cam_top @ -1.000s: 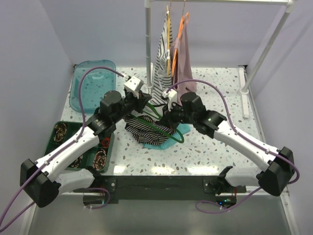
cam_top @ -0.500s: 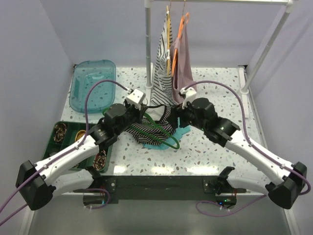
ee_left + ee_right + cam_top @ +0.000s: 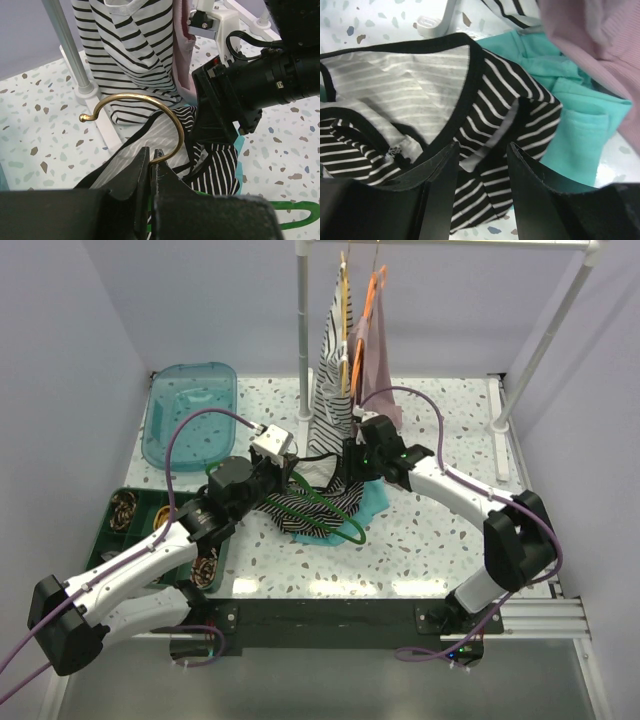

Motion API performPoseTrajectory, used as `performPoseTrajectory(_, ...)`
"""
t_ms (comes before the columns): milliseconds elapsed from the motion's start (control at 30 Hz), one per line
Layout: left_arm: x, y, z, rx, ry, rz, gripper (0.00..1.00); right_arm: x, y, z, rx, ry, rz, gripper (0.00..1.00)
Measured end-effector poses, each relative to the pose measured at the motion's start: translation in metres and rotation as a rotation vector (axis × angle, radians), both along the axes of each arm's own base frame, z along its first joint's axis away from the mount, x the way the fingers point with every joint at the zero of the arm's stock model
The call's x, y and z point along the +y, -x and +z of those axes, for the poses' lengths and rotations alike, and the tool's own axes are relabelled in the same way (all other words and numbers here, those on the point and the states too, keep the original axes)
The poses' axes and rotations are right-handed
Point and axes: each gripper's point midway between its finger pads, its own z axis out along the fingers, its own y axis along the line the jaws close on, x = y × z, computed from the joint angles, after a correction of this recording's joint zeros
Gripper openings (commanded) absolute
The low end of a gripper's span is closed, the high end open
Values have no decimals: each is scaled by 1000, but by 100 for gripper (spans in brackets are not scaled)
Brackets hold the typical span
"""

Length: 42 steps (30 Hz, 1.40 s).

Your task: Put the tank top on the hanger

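Two robot arms work at the middle of a speckled white table [image 3: 440, 530]. The left fingers [image 3: 150, 156] are pressed fully together on the base of the gold hook of the green hanger [image 3: 130, 94], holding it up over the heap. The right fingers [image 3: 346, 472] stand partly open just over the tank top [image 3: 495, 110], gripping nothing, with striped fabric showing in the gap between them. The tank top lies crumpled mid-table on a teal cloth [image 3: 580, 115], and the hanger's green frame loops across it.

We judge the step in hand to be catching an edge of the top so it can be fed onto the hanger. The right fingers should close on the black-trimmed neckline only, well clear of the teal cloth beneath. The edge then needs lifting enough for a hanger arm to slide inside. The left fingers should hold the hook steady and level meanwhile. A pinch through several layers would close the opening, so a single edge is the better target.

At the far side stands a white rail [image 3: 303, 330] carrying a striped garment [image 3: 333, 380] and a pink garment [image 3: 375, 360], both hanging close behind the heap. A clear blue-green tub [image 3: 188, 415] sits far left. A dark green tray [image 3: 135, 493] sits near left. Pale lilac walls enclose the table on three sides.
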Motion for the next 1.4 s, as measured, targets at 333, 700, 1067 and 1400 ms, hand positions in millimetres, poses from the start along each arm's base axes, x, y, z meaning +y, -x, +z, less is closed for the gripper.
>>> performPoseTrajectory(333, 0, 1, 1, -3, 1, 1, 0, 33, 3, 20, -69, -33, 36, 50)
performPoseTrajectory(700, 2, 1, 3, -8, 4, 7, 0, 26, -7, 15, -91, 8, -15, 43)
performPoseTrajectory(1067, 9, 2, 14, -34, 25, 32, 0, 22, -10, 5, -87, 37, -33, 11)
performPoseTrajectory(1400, 13, 0, 17, -44, 30, 58, 0, 8, 0, 6, -98, 51, -51, 41)
